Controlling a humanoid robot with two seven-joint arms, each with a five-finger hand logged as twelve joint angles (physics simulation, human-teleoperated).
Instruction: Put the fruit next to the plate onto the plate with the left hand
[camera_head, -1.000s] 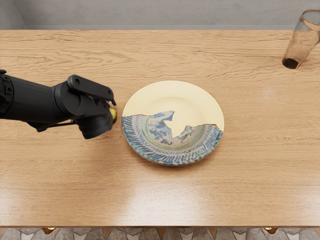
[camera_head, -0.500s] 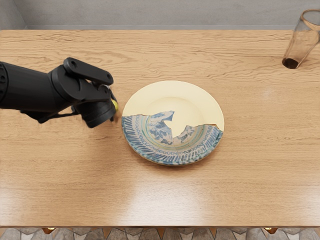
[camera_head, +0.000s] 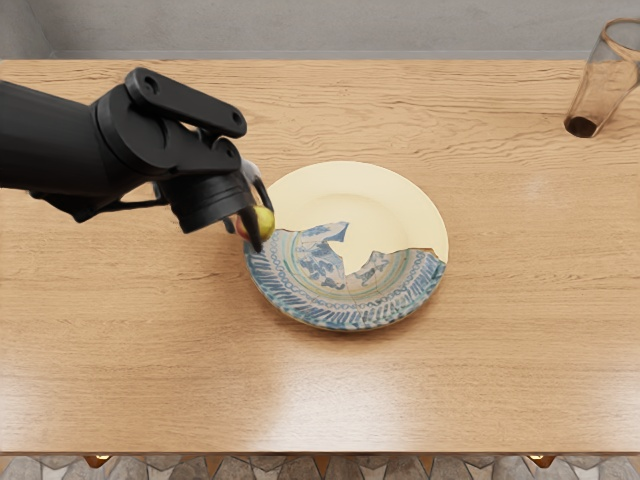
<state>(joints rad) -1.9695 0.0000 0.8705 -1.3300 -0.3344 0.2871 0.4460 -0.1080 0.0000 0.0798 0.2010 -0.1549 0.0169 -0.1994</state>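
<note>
The wooden table (camera_head: 320, 380) fills the view; its surface runs from the near edge to the grey wall behind. The left arm (camera_head: 60, 140), black, enters from the picture's left edge and reaches across the table's left half; the left hand (camera_head: 205, 185) sits at its end, just beside the plate's left rim. The plate (camera_head: 400, 215) lies near the table's centre; its far half is plain cream, its near half blue-patterned. A brown-tinted glass (camera_head: 603, 80) stands tilted at the far right corner, well apart from the plate. The fruit (camera_head: 263, 222), small and yellow-green, is at the plate's left rim; the dark fingers (camera_head: 252, 232) are curled around it and pinch it; whether it touches the plate cannot be told.
</note>
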